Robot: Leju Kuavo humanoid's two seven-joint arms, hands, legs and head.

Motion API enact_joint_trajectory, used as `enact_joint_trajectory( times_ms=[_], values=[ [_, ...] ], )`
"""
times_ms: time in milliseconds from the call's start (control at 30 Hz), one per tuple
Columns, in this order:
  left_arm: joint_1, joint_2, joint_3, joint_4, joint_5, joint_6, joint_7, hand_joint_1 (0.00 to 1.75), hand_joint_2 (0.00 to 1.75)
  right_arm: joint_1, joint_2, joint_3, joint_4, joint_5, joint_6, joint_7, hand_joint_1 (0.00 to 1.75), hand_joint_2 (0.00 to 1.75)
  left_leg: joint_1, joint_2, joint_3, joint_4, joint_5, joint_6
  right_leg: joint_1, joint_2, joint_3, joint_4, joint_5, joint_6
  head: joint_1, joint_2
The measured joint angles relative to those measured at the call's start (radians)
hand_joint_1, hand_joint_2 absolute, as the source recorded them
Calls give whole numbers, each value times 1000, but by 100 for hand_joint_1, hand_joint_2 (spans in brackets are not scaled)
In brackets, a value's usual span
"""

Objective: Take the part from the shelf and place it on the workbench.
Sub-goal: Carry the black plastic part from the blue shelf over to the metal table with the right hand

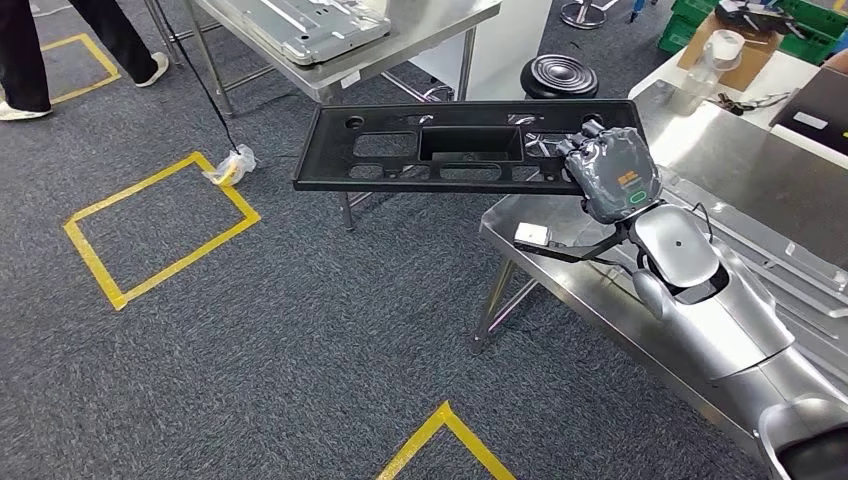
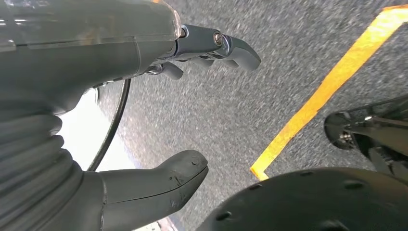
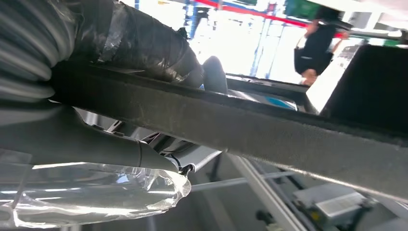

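Black part (image 1: 470, 147) gripped at one end by right hand (image 1: 612, 172) (left hand (image 2: 144, 110) spread, empty), above steel workbench (image 1: 560, 260).

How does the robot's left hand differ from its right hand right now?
The right hand grips one end of the black part, raised beside the steel workbench; the left hand holds nothing. The left hand hangs over grey carpet, thumb and fingers apart. Both wear grey ribbed covers.

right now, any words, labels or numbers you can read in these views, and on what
None can be read.
Orange marking and green oval on the grey-covered right robot hand holding the black plastic panel: too small.
White label on the steel workbench: blurred.
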State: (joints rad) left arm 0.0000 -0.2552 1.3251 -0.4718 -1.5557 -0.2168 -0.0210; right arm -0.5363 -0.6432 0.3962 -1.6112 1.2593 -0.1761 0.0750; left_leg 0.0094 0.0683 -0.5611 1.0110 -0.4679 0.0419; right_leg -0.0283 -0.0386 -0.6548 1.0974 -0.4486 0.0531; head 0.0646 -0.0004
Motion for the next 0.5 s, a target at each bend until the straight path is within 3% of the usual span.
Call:
enact_joint_trajectory(
  times_ms=[67, 133, 167, 233, 300, 367, 400, 433, 500],
  values=[
    [-1, -3, 1, -7, 0, -1, -2, 0, 175, 4, -7, -14, -4, 0, 1, 0, 175, 175, -5, 18, 4, 6, -10, -12, 5, -20, 34, -68, 17, -9, -1, 0],
    [-3, -5, 2, -13, 0, -3, -3, 0, 175, 10, -12, -26, -7, 0, 1, 0, 175, 175, -8, 35, 12, 6, -16, -23, 10, -3, 32, -69, 13, -22, -1, 0],
    [-5, -5, 2, -15, 0, -3, -3, 0, 175, 15, -15, -30, -8, 0, 1, -1, 175, 175, -6, 33, 15, 9, -22, -29, 8, 7, 34, -71, 13, -28, -1, 0],
    [-6, -6, 3, -19, 0, -4, -3, 0, 175, 22, -21, -38, -13, 0, 1, -1, 175, 175, -1, -3, 0, 56, -58, -37, 5, 25, 39, -75, 15, -43, -1, 0],
    [-5, -8, 6, -21, 0, -6, -3, 0, 175, 31, -23, -41, -16, 0, 2, -1, 175, 175, 2, -49, -57, 178, -122, -39, 6, 43, 41, -76, 14, -53, -1, 0],
    [-4, -10, 9, -24, 0, -11, -3, 0, 175, 44, -23, -42, -16, 1, 3, -1, 175, 175, 1, -60, -118, 290, -154, -36, 11, 66, 42, -74, 13, -56, -1, 0],
    [-3, -11, 10, -26, 0, -14, -3, 0, 175, 51, -23, -43, -16, 2, 4, -1, 175, 175, 1, -62, -128, 298, -142, -33, 13, 79, 42, -73, 12, -58, -1, 0],
    [-2, -12, 11, -28, 0, -16, -3, 0, 175, 58, -23, -44, -16, 3, 5, 0, 175, 175, 1, -66, -120, 267, -111, -28, 15, 93, 43, -72, 11, -58, -1, 0],
    [-1, -14, 16, -36, 0, -20, -3, 0, 175, 70, -23, -45, -16, 4, 7, 0, 175, 175, -1, -101, -68, 131, -32, -14, 17, 119, 44, -71, 10, -57, -1, 0]
  ],
)
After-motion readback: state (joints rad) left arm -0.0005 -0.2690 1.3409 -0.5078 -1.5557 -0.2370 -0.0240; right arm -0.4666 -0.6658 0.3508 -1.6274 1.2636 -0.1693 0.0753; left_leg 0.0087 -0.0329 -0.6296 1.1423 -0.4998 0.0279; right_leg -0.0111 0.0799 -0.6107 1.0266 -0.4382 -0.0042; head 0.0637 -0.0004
